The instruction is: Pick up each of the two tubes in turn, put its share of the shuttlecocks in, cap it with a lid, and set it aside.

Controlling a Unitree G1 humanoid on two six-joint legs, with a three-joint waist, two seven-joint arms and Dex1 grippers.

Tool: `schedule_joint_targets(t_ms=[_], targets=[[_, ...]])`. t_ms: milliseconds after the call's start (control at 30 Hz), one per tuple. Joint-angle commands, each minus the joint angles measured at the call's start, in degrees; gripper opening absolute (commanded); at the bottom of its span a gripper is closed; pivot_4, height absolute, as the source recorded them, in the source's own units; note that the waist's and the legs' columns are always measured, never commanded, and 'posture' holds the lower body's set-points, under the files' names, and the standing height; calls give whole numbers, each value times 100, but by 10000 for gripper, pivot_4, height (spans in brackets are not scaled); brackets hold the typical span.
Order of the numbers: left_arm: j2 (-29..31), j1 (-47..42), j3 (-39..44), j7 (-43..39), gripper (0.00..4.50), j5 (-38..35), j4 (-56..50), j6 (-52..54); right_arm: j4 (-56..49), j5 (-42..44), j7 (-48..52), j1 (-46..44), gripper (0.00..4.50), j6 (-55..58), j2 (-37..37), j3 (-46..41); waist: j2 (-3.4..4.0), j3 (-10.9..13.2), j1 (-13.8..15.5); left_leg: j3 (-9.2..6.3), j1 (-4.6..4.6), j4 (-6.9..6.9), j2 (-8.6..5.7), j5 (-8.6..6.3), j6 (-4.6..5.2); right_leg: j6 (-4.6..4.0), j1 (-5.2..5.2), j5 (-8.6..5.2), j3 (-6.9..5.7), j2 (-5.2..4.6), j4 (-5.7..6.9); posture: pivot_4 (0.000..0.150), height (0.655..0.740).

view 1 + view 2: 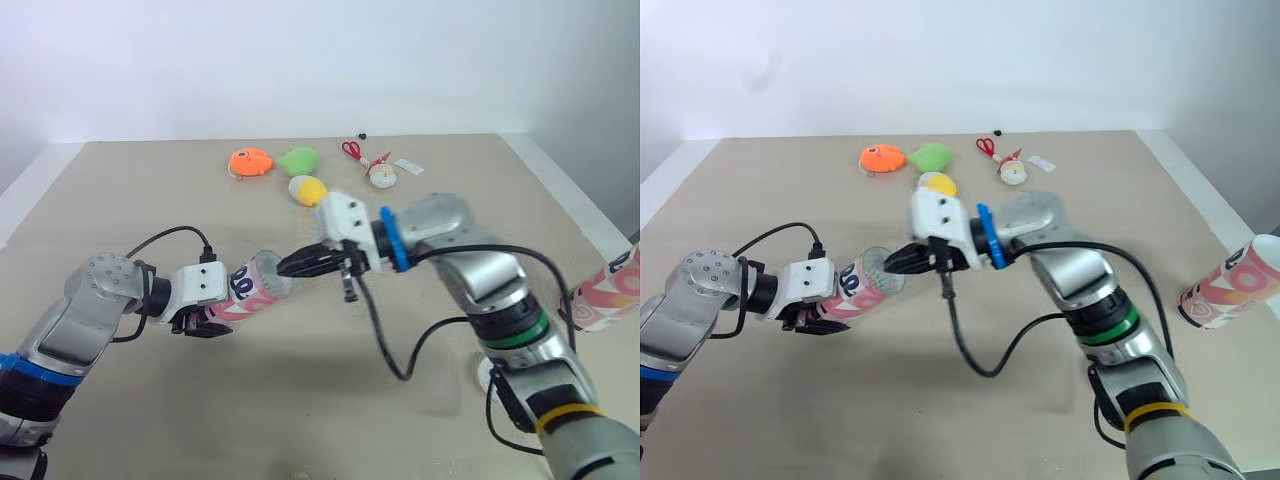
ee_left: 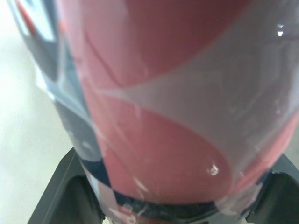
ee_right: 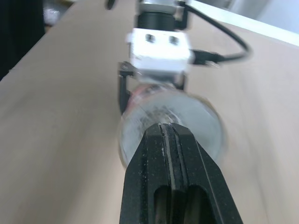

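Pink-patterned tube (image 1: 250, 285) is held tilted above the table (image 1: 120, 200), pinched by the left tool (image 1: 203, 322); the right tool (image 1: 290, 266) meets its mouth. Left wrist: black fingers (image 2: 70, 186) flank the tube. Right wrist: the right tool's fingers (image 3: 198, 177) are pressed together, apparently empty. Judged step: filling; next, back out squarely, then fetch a lid.

Pink, white and navy curves cover the clear plastic tube (image 1: 250, 290); pink-and-white shapes cover the other tube (image 1: 1230, 285); the bench (image 1: 120, 190) is beige.
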Motion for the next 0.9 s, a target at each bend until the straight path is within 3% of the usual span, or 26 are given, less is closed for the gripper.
schedule_joint_targets(t_ms=[33,167,200,300,333,533,700,900], targets=[[-530,-9,-120,84,28948,-553,-209,-33,-505,706,53,257,390,572,-416,-732,-7,4,33,-2,-13,1,-2,0,2,3,-3,2,-3,-3,-2,1500,7400],[-1442,-109,118,693,28948,-1023,-312,-44,-839,1240,68,832,390,1163,-1208,-1418,-71,45,35,-19,-53,3,-11,-6,18,40,-19,21,-14,-13,-22,1500,7400],[-1752,-67,171,920,28948,-1133,-314,-71,-840,1273,90,1075,3245,1207,-1491,-1586,-80,49,29,-29,-70,4,-10,-11,25,44,-25,25,-27,-13,-34,1500,7400],[-2479,153,204,1483,28948,-1230,-125,-487,-771,1159,268,1876,13577,1107,-2299,-1894,-93,55,33,-41,-115,4,-9,-18,37,38,-55,34,-46,-17,-50,1500,7400],[-2645,231,190,1630,28948,-1209,-25,-658,-743,1168,282,2091,19494,1062,-2477,-1999,-93,56,32,-52,-120,6,-8,-21,41,35,-52,34,-60,-18,-58,1500,7400],[-3322,734,-224,2249,28948,-803,797,-2024,-634,1142,324,3115,44050,885,-3256,-2741,-68,57,-7,-47,-125,3,-8,-23,43,29,-63,37,-60,-15,-58,1500,7400],[-3599,936,-485,2643,28948,-427,1704,-2795,-422,746,614,4282,44050,348,-3900,-3262,-68,57,56,-63,-117,13,-7,-18,39,32,-38,44,-72,-12,-69,1500,7400],[-3677,954,-508,2802,28948,-378,2437,-3212,245,-200,408,5136,44050,-768,-4206,-3159,-55,48,62,-40,-53,21,-10,-16,42,23,21,40,-60,-22,-86,1500,7400]])
